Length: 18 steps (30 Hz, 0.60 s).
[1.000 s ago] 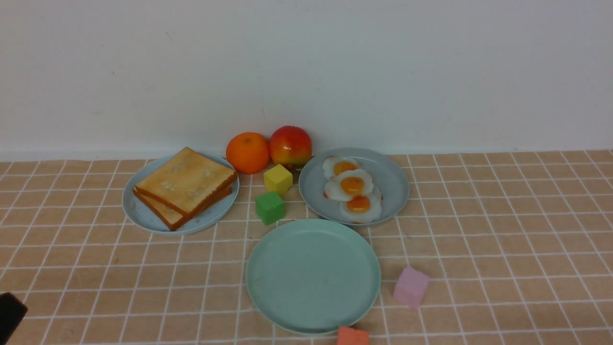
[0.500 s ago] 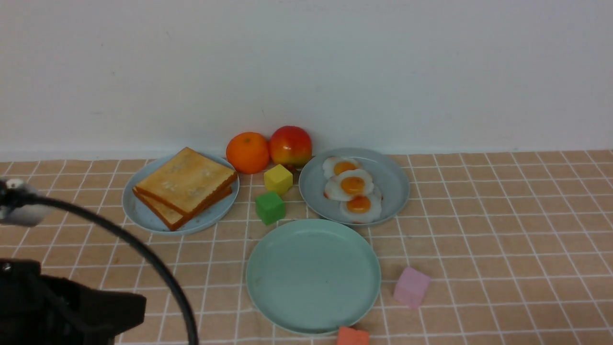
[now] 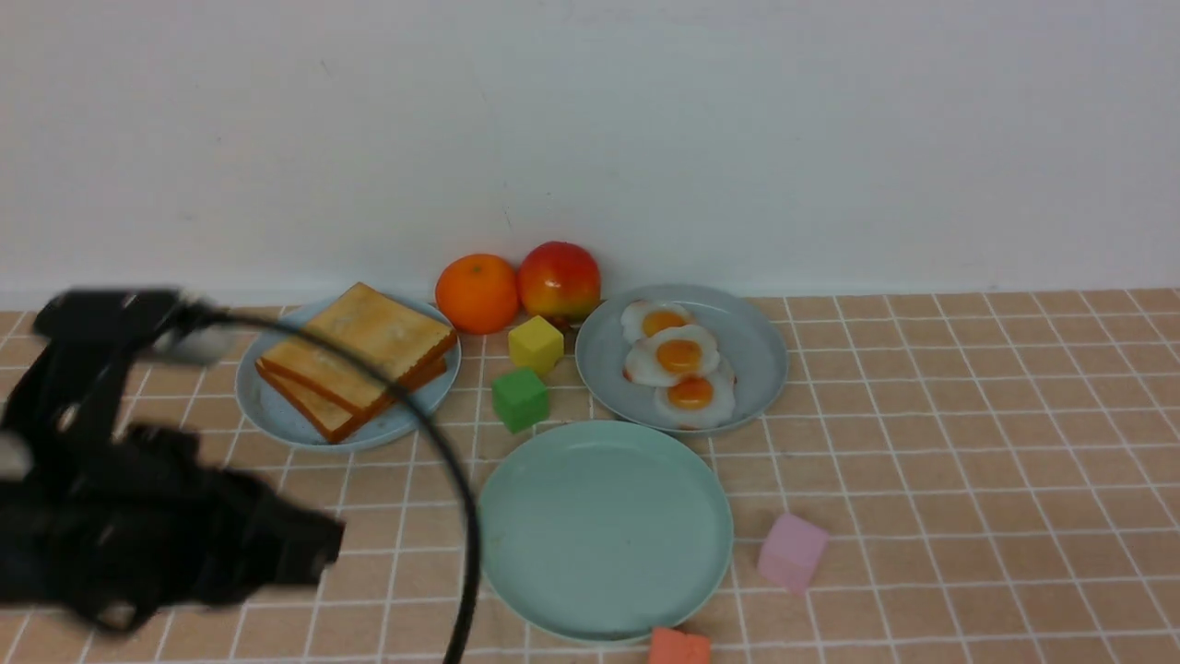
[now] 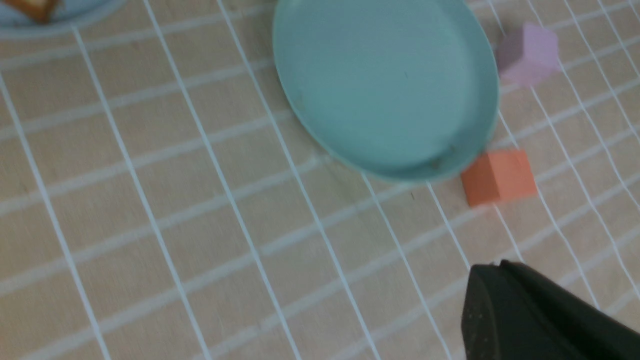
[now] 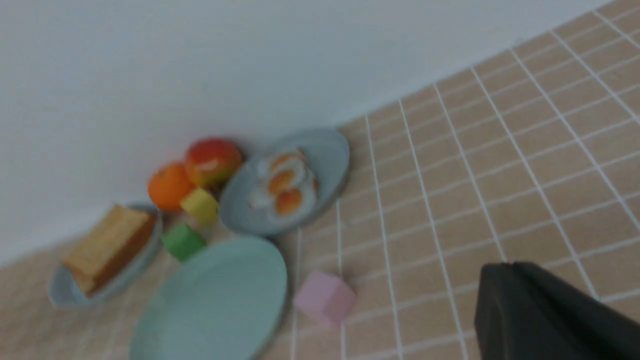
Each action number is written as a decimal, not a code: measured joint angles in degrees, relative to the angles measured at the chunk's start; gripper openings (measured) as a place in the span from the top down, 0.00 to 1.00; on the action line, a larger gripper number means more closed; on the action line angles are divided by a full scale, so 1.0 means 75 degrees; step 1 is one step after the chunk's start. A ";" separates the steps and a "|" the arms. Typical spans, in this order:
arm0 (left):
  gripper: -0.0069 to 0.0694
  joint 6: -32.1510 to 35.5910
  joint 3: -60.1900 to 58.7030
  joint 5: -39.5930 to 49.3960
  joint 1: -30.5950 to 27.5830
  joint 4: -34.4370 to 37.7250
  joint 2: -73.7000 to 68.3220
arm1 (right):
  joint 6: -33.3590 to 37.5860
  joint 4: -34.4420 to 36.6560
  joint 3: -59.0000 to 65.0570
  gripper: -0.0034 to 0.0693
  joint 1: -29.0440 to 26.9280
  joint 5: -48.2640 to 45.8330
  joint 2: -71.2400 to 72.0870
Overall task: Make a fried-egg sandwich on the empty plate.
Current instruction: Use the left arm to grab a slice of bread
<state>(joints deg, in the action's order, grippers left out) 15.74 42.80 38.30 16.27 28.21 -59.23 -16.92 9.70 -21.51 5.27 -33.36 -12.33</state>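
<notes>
Two stacked toast slices [image 3: 355,355] lie on a pale blue plate [image 3: 263,406] at the back left. Three fried eggs [image 3: 680,357] lie on a grey-blue plate [image 3: 761,355] at the back right. The mint-green plate [image 3: 604,530] sits bare in front of them; it also shows in the left wrist view [image 4: 385,85] and the right wrist view [image 5: 215,300]. My left gripper [image 3: 318,549] is shut and empty, left of the mint-green plate; in its wrist view [image 4: 492,267] it hangs over bare cloth. My right gripper [image 5: 505,265] is shut and empty, out of the front view.
An orange [image 3: 477,293] and an apple [image 3: 559,279] stand by the wall. A yellow cube [image 3: 535,344] and a green cube [image 3: 520,398] sit between the back plates. A pink cube [image 3: 791,551] and an orange-red cube [image 3: 679,647] lie beside the mint-green plate.
My left arm has come up from the lower left corner and moved forward and right, toward the plates. Nothing on the table has moved.
</notes>
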 joint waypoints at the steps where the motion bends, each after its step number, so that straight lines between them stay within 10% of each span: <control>1: 0.93 0.0000 0.0503 -0.0220 0.0000 -0.0266 -0.0575 | 0.0766 0.0000 -0.1008 0.95 0.0000 -0.1283 -0.0793; 7: 0.93 0.0000 0.2248 -0.0849 0.0000 -0.1905 -0.3077 | 0.2404 0.0007 -0.3086 0.95 0.0000 -0.3824 -0.2713; 18: 0.73 -0.0276 0.5262 -0.0240 -0.0024 -0.4065 -0.6580 | 0.2634 0.0217 -0.3505 0.95 0.0000 -0.4106 -0.3172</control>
<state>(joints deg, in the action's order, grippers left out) 13.67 82.26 36.50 16.09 -2.28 -108.59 2.83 11.33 -47.80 5.27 -64.15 -36.12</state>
